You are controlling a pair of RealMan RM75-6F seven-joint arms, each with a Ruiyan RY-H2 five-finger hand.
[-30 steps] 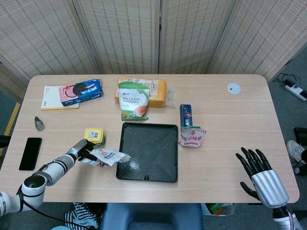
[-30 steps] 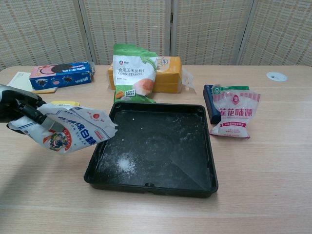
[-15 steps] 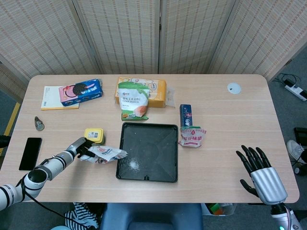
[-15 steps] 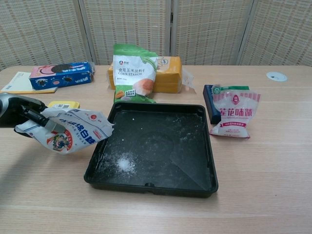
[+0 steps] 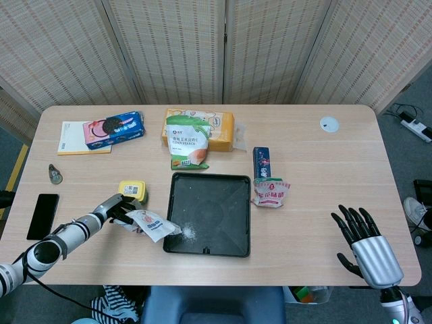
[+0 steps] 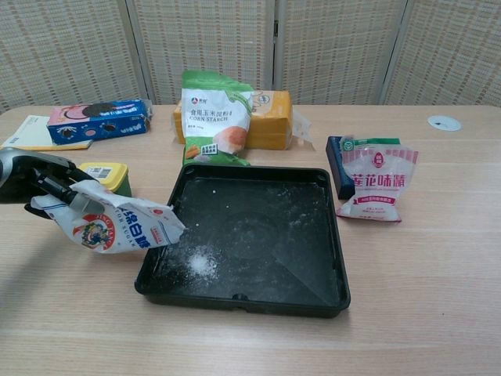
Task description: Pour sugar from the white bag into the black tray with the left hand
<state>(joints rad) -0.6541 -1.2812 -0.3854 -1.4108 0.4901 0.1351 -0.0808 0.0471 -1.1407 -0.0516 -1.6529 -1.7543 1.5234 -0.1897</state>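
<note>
My left hand (image 5: 116, 210) (image 6: 27, 177) grips the closed end of the white sugar bag (image 5: 152, 225) (image 6: 112, 225). The bag tilts down to the right, its open mouth at the left rim of the black tray (image 5: 223, 189) (image 6: 313, 188). A small heap of white sugar (image 5: 189, 233) (image 6: 201, 262) lies in the tray's near left part, and thin dust is scattered over its floor. My right hand (image 5: 364, 246) hovers off the table's near right corner, fingers spread, holding nothing; the chest view does not show it.
A yellow tub (image 5: 132, 190) (image 6: 106, 175) sits just behind the bag. A corn starch bag (image 5: 185, 140) (image 6: 215, 113) and an orange box (image 5: 223, 128) stand behind the tray. A pink-white packet (image 5: 271, 192) (image 6: 377, 184) and dark box (image 5: 261, 162) lie to its right. A phone (image 5: 42, 215) lies far left.
The left hand has drawn back a little and tipped the sugar bag's mouth lower, down toward the tray's left rim. The yellow tub now shows behind it. My right hand stays put.
</note>
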